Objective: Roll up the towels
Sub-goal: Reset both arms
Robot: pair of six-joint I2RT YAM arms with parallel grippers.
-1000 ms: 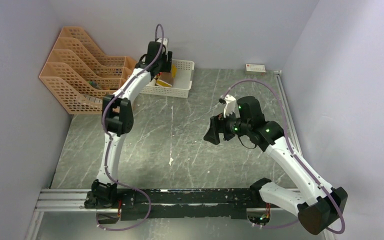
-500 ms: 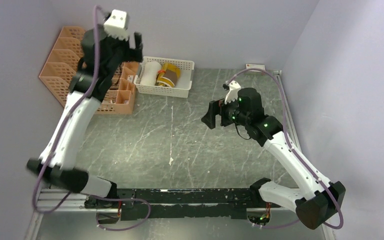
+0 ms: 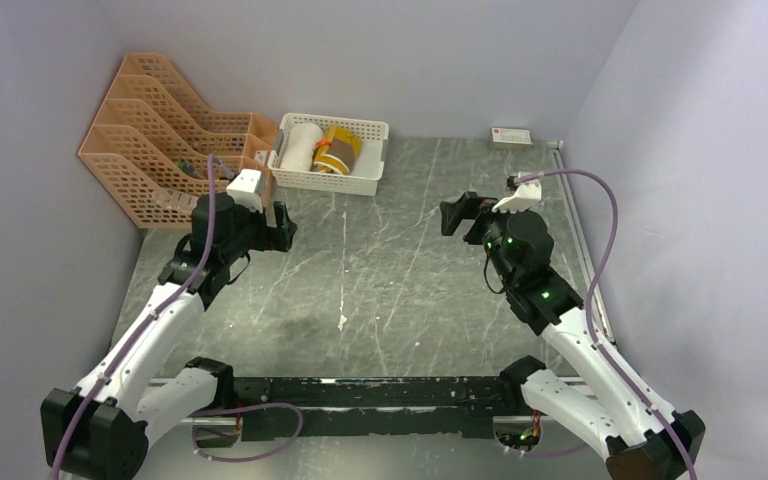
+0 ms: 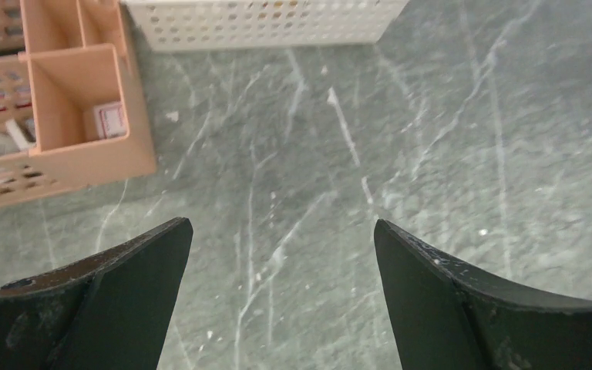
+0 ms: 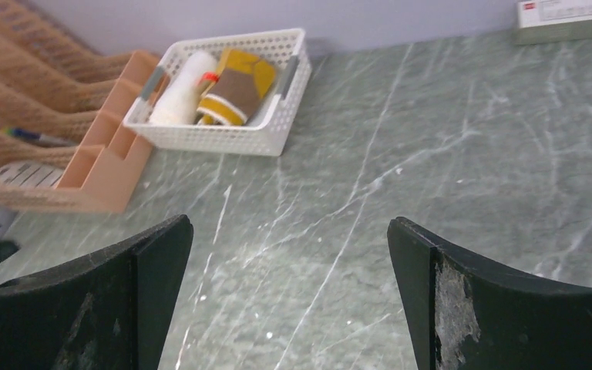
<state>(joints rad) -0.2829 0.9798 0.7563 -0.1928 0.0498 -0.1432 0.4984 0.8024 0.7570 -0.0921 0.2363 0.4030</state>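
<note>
The cream-white towel and the brown and yellow towel lie rolled, side by side, in the white basket at 11 o'clock on the table. The job looks done, so backing away slowly, clear of the basket, seems best. The left gripper and right gripper are wide open and hold nothing.

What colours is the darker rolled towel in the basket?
The towel is brown with mustard-yellow; right wrist view.
</note>
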